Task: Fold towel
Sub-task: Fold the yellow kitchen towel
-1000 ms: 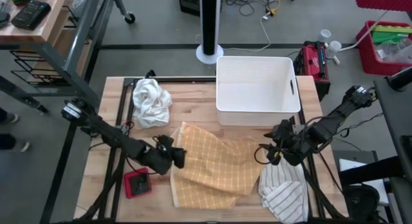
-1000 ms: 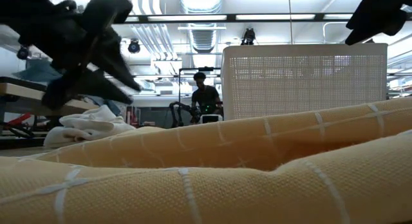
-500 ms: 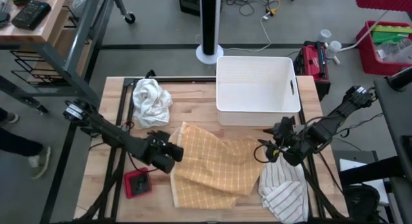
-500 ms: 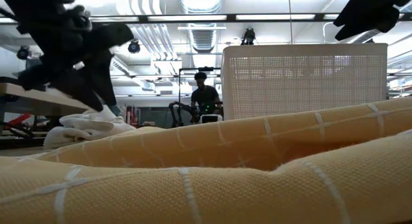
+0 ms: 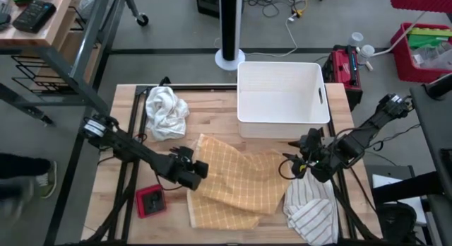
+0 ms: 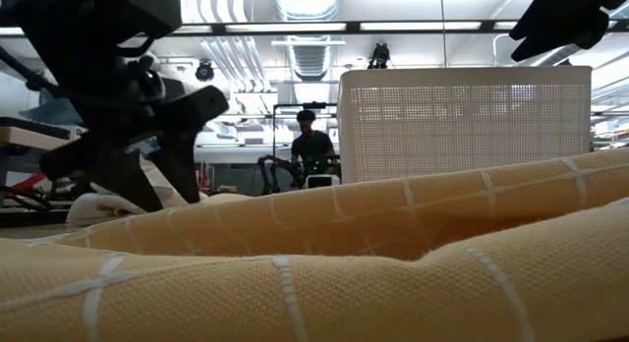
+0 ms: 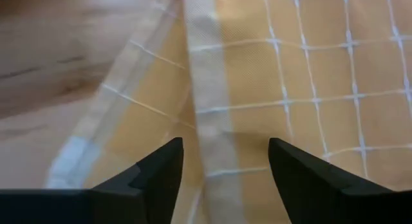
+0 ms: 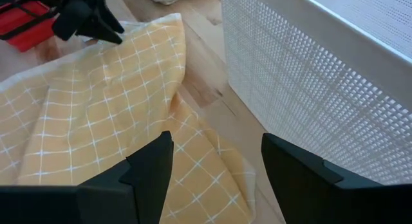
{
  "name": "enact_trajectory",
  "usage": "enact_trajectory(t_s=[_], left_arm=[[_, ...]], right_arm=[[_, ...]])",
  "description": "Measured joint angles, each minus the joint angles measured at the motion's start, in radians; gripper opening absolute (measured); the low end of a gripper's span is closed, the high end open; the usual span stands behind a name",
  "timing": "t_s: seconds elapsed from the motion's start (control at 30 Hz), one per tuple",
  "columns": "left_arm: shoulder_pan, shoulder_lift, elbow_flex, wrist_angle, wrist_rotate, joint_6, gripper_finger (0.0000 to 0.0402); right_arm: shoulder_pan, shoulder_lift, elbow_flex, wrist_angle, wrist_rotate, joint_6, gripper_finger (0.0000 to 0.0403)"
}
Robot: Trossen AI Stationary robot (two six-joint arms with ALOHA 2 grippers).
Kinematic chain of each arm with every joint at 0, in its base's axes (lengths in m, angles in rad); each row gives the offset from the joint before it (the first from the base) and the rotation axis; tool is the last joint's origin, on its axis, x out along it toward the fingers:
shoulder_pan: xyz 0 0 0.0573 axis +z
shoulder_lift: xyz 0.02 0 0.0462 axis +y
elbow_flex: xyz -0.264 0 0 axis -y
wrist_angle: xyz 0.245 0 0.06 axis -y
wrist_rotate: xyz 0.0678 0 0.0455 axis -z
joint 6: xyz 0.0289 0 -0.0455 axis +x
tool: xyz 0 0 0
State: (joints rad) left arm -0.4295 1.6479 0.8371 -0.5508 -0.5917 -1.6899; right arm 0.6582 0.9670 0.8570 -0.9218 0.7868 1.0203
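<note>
The yellow checked towel (image 5: 233, 184) lies rumpled on the wooden table (image 5: 212, 122), and its folds fill the low view (image 6: 393, 254). My left gripper (image 5: 197, 172) is open and tipped down over the towel's left edge (image 7: 205, 114), one finger on each side of a pale hem band. It also shows in the low view (image 6: 169, 193) and the left wrist view (image 7: 225, 167). My right gripper (image 5: 298, 165) hangs open above the towel's right part (image 8: 96, 121), clear of it, and is seen in its own wrist view (image 8: 217, 169). My left gripper comes at the towel's left edge (image 7: 193, 130) slanting down from the table's left, with its open fingers (image 7: 158, 172) spread over the hem band. I cannot tell whether the tips touch the cloth.
A white perforated basket (image 5: 281, 97) stands at the far edge, right behind the towel. A crumpled white cloth (image 5: 167, 112) lies far left, a striped cloth (image 5: 311, 216) near right, and a small red object (image 5: 150, 201) near left, beside my left arm.
My left gripper has tipped its fingers downward, sunk toward the towel's left edge and opened wider. The towel has kept its shape.
</note>
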Motion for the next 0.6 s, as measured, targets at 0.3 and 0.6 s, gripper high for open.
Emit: enact_trajectory(t_s=[0.3,0.6], left_arm=[[0.017,0.014,0.0,0.066,0.033,0.069,0.0224],[0.019,0.015,0.0,0.114,0.034,0.137,0.0143]], right_arm=[[0.0,0.004,-0.001,0.002,0.0,-0.01,0.0231],[0.0,0.004,-0.001,0.008,0.0,-0.013,0.0225]])
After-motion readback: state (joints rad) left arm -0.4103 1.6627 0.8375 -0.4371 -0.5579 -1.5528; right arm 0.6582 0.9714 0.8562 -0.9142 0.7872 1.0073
